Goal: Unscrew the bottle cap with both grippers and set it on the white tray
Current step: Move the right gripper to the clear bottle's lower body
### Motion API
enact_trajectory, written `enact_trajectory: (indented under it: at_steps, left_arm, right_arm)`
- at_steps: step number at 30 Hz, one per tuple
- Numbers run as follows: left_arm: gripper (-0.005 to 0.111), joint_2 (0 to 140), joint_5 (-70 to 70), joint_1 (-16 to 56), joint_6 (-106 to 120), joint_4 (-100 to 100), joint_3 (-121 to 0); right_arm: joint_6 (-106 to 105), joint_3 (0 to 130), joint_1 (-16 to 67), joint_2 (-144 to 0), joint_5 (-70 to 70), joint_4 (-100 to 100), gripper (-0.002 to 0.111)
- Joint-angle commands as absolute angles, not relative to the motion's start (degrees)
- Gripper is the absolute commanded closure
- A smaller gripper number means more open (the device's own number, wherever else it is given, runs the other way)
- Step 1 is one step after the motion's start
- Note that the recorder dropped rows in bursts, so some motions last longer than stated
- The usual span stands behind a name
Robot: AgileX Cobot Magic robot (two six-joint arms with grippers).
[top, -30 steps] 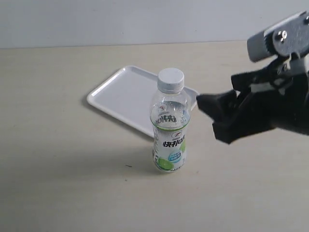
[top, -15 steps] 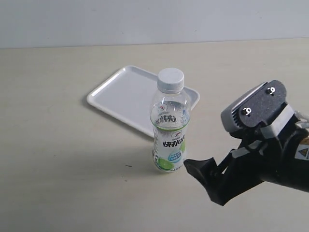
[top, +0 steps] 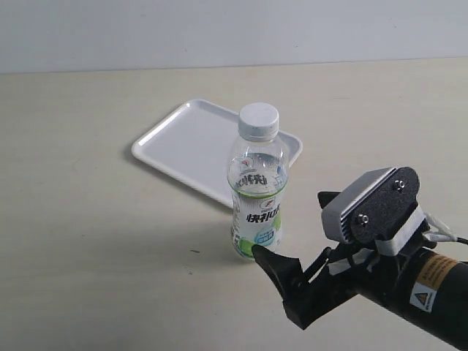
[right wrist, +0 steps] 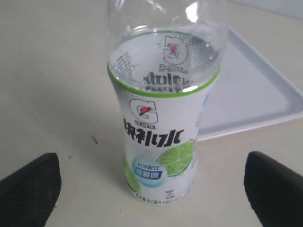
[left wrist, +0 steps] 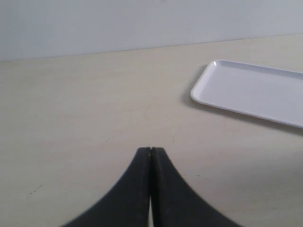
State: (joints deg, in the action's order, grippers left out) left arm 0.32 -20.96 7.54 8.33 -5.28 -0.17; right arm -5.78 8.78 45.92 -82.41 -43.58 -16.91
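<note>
**A:** How do the jaws stand?

**B:** On the black right gripper they are wide apart, low on either side of the small clear plastic bottle with the white, green and blue label, not touching it. On the all-black pointed left gripper they are pressed together on nothing.

**A:** What could go wrong?

**B:** The bottle stands free at the frame's centre, with the round white ribbed cap on top. If one finger lands first, it could tip the bottle toward the flat glossy white tray behind it, upper left of centre.

**A:** And the surroundings?

**B:** A smooth pale beige desk, slippery I'd judge, and a plain grey wall across the top.
</note>
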Motion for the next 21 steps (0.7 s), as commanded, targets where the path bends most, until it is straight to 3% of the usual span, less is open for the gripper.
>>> enact_trajectory:
  at_steps: [1, 8, 21]
  left_arm:
    - [0.107, 0.0, -20.67, 7.45, 8.38, -5.8, 0.0]
    - [0.107, 0.0, -20.67, 7.45, 8.38, -5.8, 0.0]
    - [0.107, 0.0, -20.67, 7.45, 8.38, -5.8, 0.0]
  right_arm:
    - [-4.57, 8.47, 45.97, -88.18, -53.45, -16.55, 0.003]
    - [-4.41, 8.99, 45.97, -93.77, -61.45, -18.7, 0.003]
    - [-4.8, 18.9, 45.97, -99.41, -54.9, -19.31, 0.003]
